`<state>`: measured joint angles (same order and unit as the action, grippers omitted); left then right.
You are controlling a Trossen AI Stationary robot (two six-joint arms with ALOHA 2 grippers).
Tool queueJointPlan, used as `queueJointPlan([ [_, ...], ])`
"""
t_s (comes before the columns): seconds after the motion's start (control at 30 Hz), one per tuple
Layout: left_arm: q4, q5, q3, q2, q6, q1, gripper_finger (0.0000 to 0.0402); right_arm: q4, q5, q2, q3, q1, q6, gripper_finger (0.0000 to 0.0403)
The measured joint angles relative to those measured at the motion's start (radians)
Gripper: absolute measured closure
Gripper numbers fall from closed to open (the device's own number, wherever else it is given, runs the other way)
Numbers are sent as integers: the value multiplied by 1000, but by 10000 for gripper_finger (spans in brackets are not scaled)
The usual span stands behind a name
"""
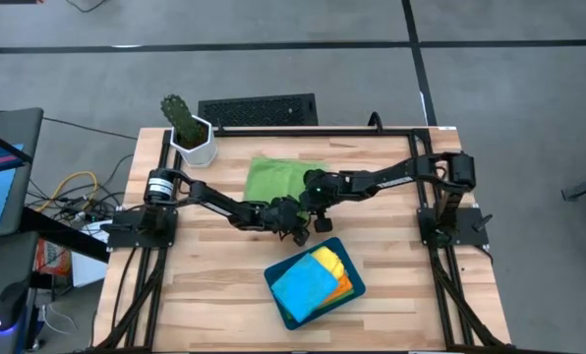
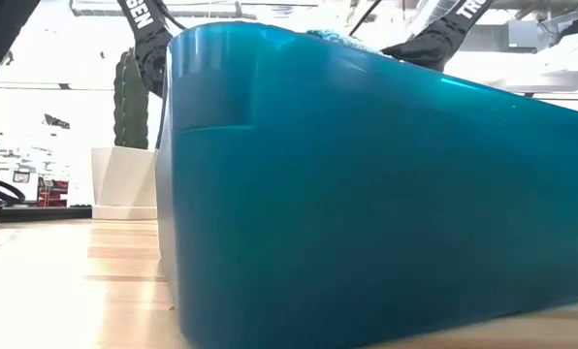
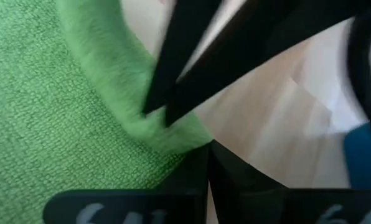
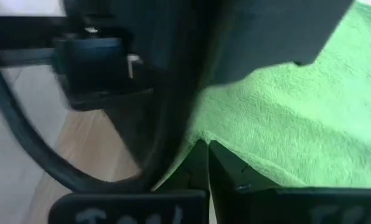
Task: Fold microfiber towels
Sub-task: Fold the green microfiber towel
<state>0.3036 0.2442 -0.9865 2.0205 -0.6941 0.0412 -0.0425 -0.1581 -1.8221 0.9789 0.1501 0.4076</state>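
A green microfiber towel [image 1: 278,179] lies spread on the wooden table, behind the middle. Both grippers meet at its near right corner, close together. My left gripper [image 1: 295,228] reaches in from the left and is shut on the towel [image 3: 61,112]. My right gripper [image 1: 318,208] reaches in from the right and is shut on the same towel [image 4: 297,124]. A dark teal tray [image 1: 347,290] near the front holds a blue towel [image 1: 303,285], a yellow one [image 1: 330,261] and an orange one [image 1: 344,283]. My left gripper pinches the green towel's corner [image 3: 188,142] between its two shut fingers, coming slanting down from the table's left. The cloth beside the fingers is bunched up in a raised fold; how many layers it has, I cannot tell. My right gripper pinches the green towel's edge [image 4: 205,135] between its shut fingers, slanting down from the table's right. The cloth rises in a small peak at the fingertips, and the rest of the towel spreads away over the table.
A white pot with a cactus [image 1: 190,133] stands at the far left corner. The tray's wall [image 2: 367,194] fills the low view, with the pot [image 2: 124,179] beside it. Bare wood lies left and right of the tray.
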Motion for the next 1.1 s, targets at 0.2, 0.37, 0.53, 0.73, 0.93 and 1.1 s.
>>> queueJointPlan([
  [0.2, -148, -55, 9, -94, 93, -6, 401, 8, -26, -45, 55, 4, 23, 381],
  [0.37, -268, -61, 6, -202, 170, -3, 401, 52, -46, -47, 57, 6, 34, 383],
  [0.53, -362, -83, -1, -295, 210, 1, 401, 89, -48, -49, 56, 4, 20, 379],
  [0.73, -502, 18, -1, -342, 220, 20, 401, 126, -51, -50, 55, 4, 34, 382],
  [0.93, -548, 63, -1, -341, 181, 32, 401, 147, -65, -50, 54, 5, 36, 376],
  [1.1, -573, 68, -1, -341, 172, 37, 401, 217, -76, -73, 55, 5, 36, 378],
])
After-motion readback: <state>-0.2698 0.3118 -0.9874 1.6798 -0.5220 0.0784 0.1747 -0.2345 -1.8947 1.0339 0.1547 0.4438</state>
